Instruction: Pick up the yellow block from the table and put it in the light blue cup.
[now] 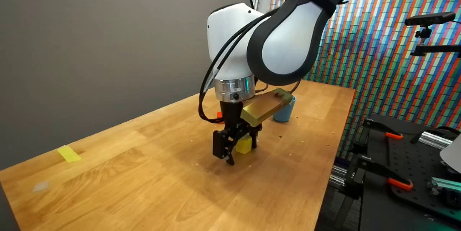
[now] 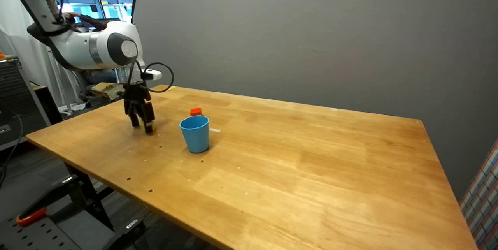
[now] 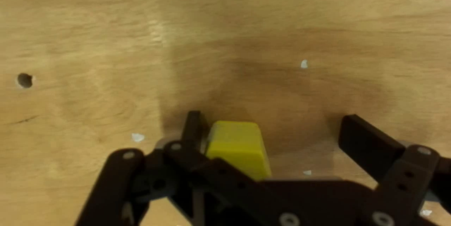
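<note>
In an exterior view, the gripper (image 1: 242, 153) is held low around the yellow block (image 1: 244, 145), which is set on the table (image 1: 144, 188) btwn the edge by the grey wall (image 1: 101, 44) & the opp. edge. In an exterior view, the light blue cup (image 2: 196, 137) is stood upright apart from the gripper, farther from the L edge, w/ a red block (image 2: 196, 111) past it toward the wall edge. In the wrist view, the fingers (image 3: 366, 145) are spread & the yellow block is seen btwn them, ungrasped, just beside one; contact can't be told.
</note>
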Available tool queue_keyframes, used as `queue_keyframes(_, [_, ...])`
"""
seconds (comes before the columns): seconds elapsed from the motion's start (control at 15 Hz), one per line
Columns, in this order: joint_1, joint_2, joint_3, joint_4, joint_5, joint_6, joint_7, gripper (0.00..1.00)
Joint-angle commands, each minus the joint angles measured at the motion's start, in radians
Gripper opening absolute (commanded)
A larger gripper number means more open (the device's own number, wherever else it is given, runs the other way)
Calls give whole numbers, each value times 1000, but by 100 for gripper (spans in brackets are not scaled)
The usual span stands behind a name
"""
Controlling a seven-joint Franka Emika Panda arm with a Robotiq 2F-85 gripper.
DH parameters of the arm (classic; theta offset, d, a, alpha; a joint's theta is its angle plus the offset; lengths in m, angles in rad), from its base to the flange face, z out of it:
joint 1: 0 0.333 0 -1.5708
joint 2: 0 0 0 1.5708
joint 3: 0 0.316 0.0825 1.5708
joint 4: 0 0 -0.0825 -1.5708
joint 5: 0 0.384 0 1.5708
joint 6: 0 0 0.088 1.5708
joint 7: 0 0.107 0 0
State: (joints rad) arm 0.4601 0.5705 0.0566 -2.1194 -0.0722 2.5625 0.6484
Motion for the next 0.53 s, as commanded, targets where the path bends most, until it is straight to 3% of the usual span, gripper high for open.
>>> queue_keyframes(0.0, [63,8,-81,20,-88,41,93,100])
queue_keyframes(0.2, [65,4,-96,19,-113,35,127,100])
queue_keyframes(0.27, [56,5,-92,21,-105,21,128,82])
queue_keyframes(0.33, [29,3,-66,23,-68,-6,107,73])
queue_keyframes(0.4, [17,1,-56,20,-51,-11,102,93])
queue_keyframes(0.47, [8,-1,-48,20,-31,-26,104,93])
